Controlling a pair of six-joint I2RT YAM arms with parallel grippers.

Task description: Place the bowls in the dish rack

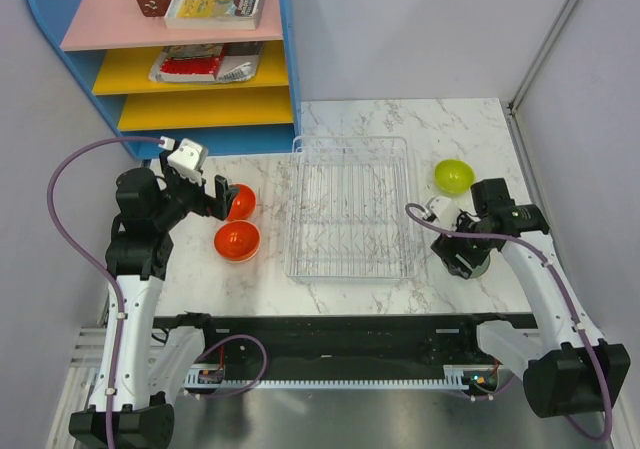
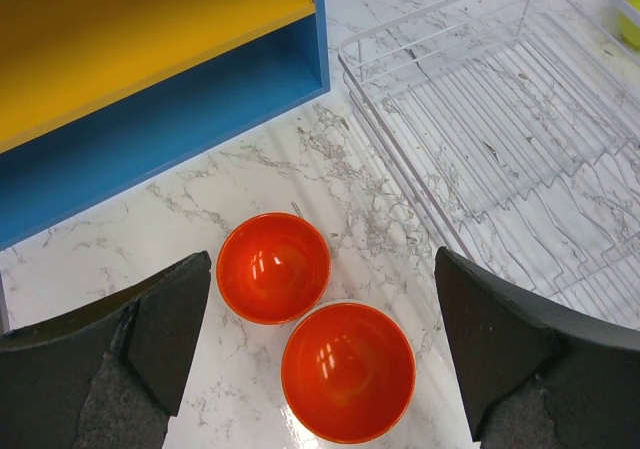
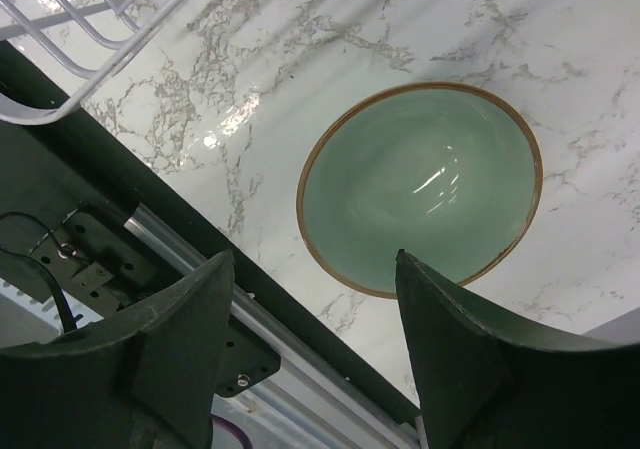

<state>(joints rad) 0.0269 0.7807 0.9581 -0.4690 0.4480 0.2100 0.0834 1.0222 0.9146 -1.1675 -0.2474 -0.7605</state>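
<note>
The silver wire dish rack (image 1: 348, 209) stands in the middle of the marble table and holds nothing; its corner shows in the left wrist view (image 2: 480, 119). Two orange bowls sit left of it, one nearer (image 1: 238, 240) (image 2: 348, 371) and one farther (image 1: 241, 201) (image 2: 273, 267). My left gripper (image 1: 213, 200) (image 2: 322, 359) is open and hovers above them. A lime-green bowl (image 1: 454, 176) sits right of the rack. A pale green bowl with a brown rim (image 3: 420, 184) lies under my right gripper (image 1: 463, 254) (image 3: 315, 354), which is open above its near edge.
A blue shelf unit (image 1: 180, 54) with pink and yellow shelves stands at the back left, holding books and a brown block. Its blue base (image 2: 150, 119) is close behind the orange bowls. The table's near edge and a black rail (image 3: 150, 219) run just below the right gripper.
</note>
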